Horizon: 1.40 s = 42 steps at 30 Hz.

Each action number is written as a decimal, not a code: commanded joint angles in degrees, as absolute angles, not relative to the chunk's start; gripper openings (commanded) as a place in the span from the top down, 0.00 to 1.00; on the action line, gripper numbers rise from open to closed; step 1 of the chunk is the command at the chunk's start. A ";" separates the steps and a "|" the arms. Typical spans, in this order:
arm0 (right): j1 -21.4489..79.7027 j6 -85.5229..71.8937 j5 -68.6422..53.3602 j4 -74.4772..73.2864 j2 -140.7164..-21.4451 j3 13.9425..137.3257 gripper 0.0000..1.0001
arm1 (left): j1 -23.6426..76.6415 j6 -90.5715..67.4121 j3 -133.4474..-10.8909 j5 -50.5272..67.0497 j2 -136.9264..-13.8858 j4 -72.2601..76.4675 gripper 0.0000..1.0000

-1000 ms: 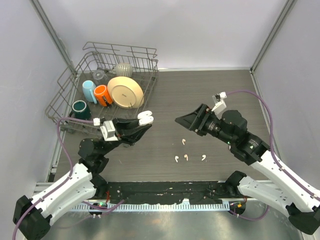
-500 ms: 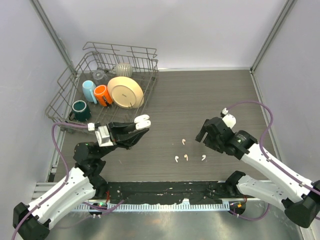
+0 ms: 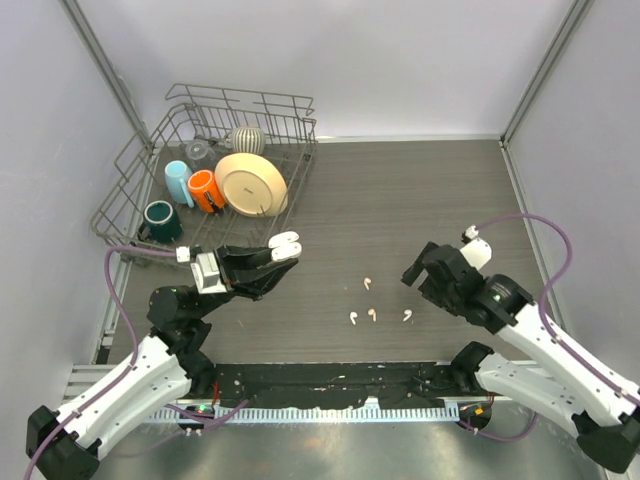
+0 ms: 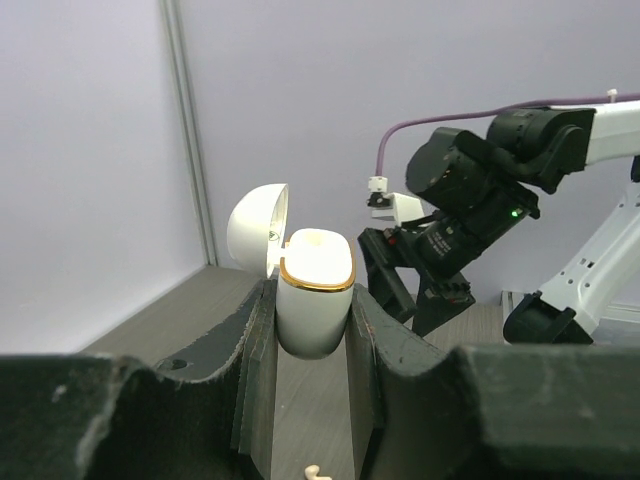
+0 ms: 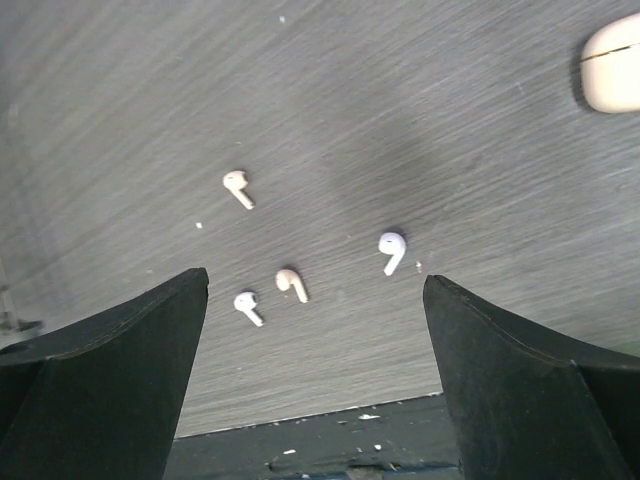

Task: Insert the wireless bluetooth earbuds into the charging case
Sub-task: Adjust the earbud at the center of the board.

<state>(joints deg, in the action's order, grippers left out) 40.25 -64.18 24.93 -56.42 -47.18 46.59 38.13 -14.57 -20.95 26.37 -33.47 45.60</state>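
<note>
On the near strip of the dark table, just beyond the arm bases, lie the wireless bluetooth earbuds. There are four, all loose and none in a case: two close together, one to their right, one farther back. Above them hangs the right gripper, its jaws spread wide and empty.

The step in hand looks like picking up the first earbud. I judge the rightmost the best choice, since it lies apart from the pair. The fingers dwarf it, so the descent should be plumb, with the tips straddling the bud and closing gently so it neither skids nor flips.

To the left and a little farther, the left gripper is clamped on the charging case. It is held upright off the table with its lid hinged open, and needs holding level. One case is held. A pale seamed shape at the corner of the right wrist view may be another; I cannot tell. Farthest back, one dish rack holds three mugs, a clear glass, a striped dish and one plate.
</note>
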 commanded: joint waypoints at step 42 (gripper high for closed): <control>40.34 -71.81 20.39 -52.30 -68.55 45.44 0.37 | 38.06 -14.59 -21.01 24.87 -31.29 46.50 1.00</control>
